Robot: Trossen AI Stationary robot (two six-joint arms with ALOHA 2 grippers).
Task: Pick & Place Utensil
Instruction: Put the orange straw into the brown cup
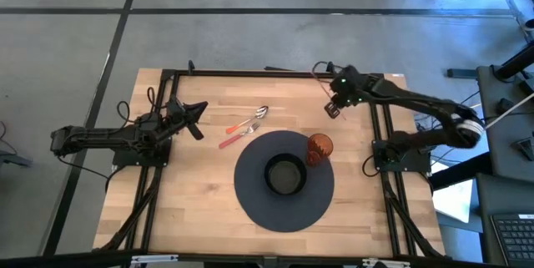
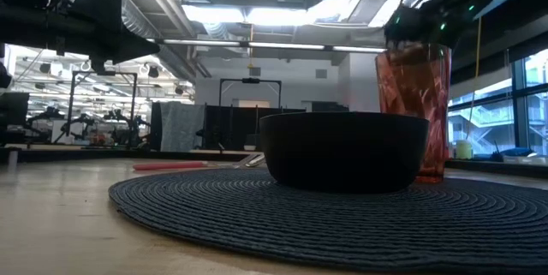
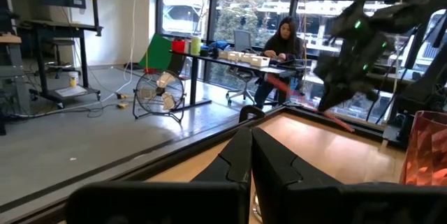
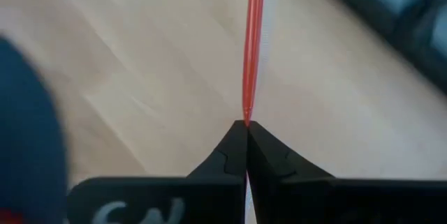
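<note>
A thin red utensil handle (image 4: 251, 49) sticks out ahead of my right gripper (image 4: 246, 123), which is shut on it above the table's far right part (image 1: 332, 109). The left wrist view shows that handle (image 3: 290, 90) slanting across the gripper. A red-handled spoon (image 1: 250, 120) and a red-handled fork (image 1: 238, 135) lie flat on the wood, left of a round dark mat (image 1: 284, 214). My left gripper (image 1: 198, 113) stays shut at the table's left side, level and touching nothing. My right gripper pinches the red handle (image 4: 247, 116) between its two fingertips, with the handle's thin edge toward the wrist camera. The fingers slant down from the table's right side. The handle runs on past the fingertips and looks lifted off the wood; which end is held does not show.
A black bowl (image 1: 285, 174) sits on the mat's middle, and a red tumbler (image 1: 319, 148) stands at the mat's far right edge. Black frame rails (image 1: 267, 73) run along the table's sides. A person sits at a desk in the room beyond.
</note>
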